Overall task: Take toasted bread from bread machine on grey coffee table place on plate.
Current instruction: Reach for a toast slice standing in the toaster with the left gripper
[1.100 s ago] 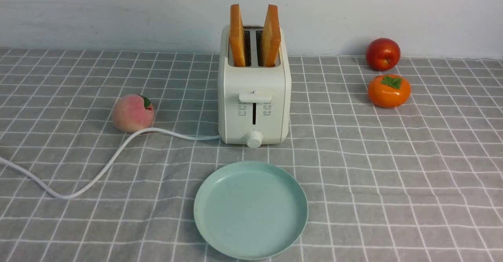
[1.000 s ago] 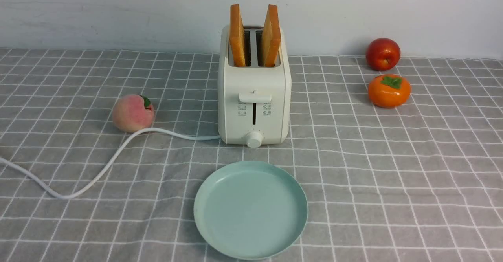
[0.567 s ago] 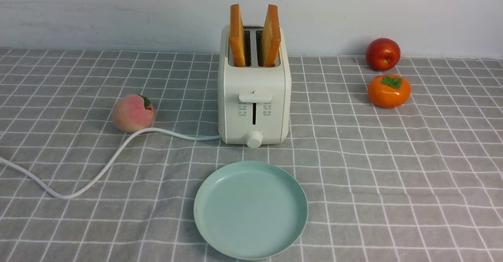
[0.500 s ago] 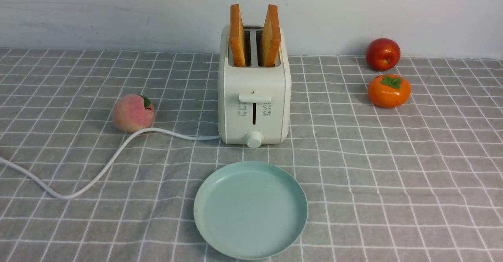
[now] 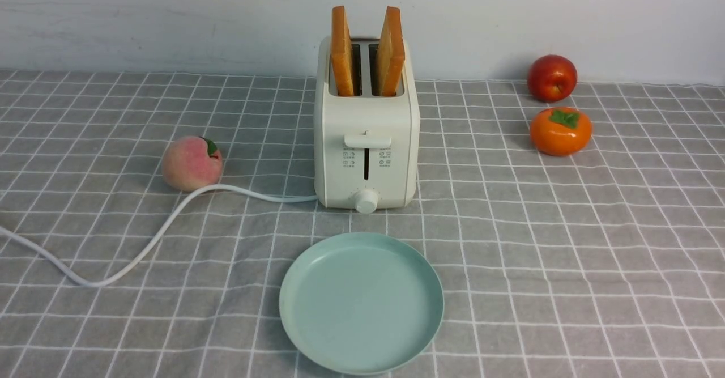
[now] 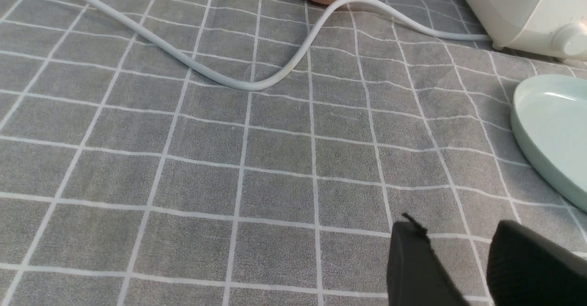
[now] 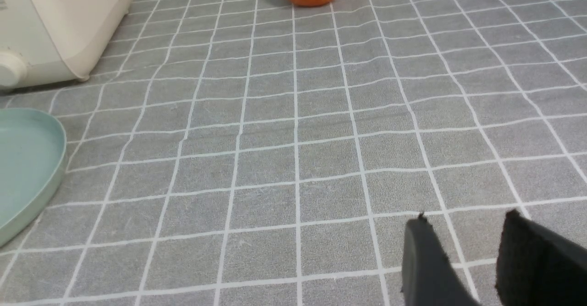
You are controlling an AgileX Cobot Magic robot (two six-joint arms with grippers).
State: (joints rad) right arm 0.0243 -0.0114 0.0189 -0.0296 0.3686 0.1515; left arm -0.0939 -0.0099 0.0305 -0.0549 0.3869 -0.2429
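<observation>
Toast slices point(image 5: 342, 55) (two, golden-edged) upright in the cream toaster point(image 5: 367, 140).

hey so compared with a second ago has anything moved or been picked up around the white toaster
Nothing has visibly changed. The two golden-tan square toast slices stand in the cream-white two-slot toaster as before, and the round mint-green plate and the pink peach with a green leaf stayed put.

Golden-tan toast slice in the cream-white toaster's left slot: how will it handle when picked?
The golden-tan toast slice is probably fairly stiff, since it stands tall without sagging. Its porous-looking bread face suggests light weight. It leans outward in the cream-white toaster, so it may rub the slot edge.
</observation>
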